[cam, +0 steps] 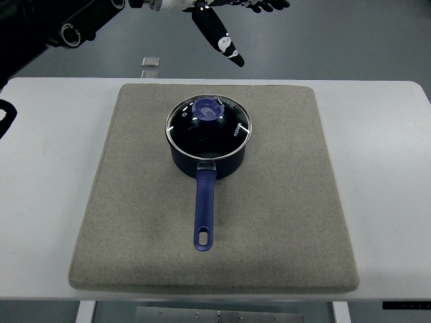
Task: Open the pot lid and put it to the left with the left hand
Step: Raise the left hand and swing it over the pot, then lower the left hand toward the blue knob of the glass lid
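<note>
The left robot hand (219, 30) is mostly cut off by the top edge

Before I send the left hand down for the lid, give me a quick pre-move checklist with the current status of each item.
1. Lid seated on the pot: ok, it sits flat on the rim.
2. Lid knob unobstructed: ok, nothing over or touching it.
3. Left hand position: not ok, it is above the far table edge, well short of the knob.
4. Left hand fingers ready to grasp: ok, extended and holding nothing.
5. Drop zone left of the pot on the mat: ok, bare mat there.
6. Pot handle out of the way: ok, it points toward the near edge, away from the hand's approach.
</note>
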{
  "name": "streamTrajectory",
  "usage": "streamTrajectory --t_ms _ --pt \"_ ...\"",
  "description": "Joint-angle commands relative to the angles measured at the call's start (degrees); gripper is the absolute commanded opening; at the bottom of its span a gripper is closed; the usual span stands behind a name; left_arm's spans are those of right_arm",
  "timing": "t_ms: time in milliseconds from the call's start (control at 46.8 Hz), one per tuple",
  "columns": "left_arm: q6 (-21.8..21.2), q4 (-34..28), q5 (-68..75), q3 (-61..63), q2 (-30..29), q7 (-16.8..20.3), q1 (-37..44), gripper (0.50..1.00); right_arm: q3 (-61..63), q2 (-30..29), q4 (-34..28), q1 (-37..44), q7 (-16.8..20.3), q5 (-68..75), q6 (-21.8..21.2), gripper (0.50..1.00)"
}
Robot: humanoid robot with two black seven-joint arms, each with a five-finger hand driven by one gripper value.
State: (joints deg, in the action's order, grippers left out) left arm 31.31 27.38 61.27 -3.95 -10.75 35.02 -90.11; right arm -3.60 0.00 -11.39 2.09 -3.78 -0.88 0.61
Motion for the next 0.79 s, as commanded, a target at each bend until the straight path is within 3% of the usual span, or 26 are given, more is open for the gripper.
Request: streamTrajectory --t_ms 0,256,512,769 --pt "-0.02 0.66 4.64 2.10 0.03 -0.02 -0.41 0.966 0.00 0.00 0.05 -0.07 0.00 0.00 0.00 0.917" --pt "-0.11 2.68 10.01 8.78 0.03 -0.02 -3.75 0.958 0.00 0.00 -0.04 0.02 0.00 0.00 0.00 0.917" --pt "-0.20 9.97 10.80 16.25 -1.90 -0.02 -6.66 0.956 0.00 0.00 0.05 0.02 0.00 0.00 0.00 0.917" --pt "-0.81 9.89 13.53 17.49 -2.08 -0.02 -6.83 0.956 0.00 0.00 -0.04 0.02 0.00 0.00 0.00 0.917"
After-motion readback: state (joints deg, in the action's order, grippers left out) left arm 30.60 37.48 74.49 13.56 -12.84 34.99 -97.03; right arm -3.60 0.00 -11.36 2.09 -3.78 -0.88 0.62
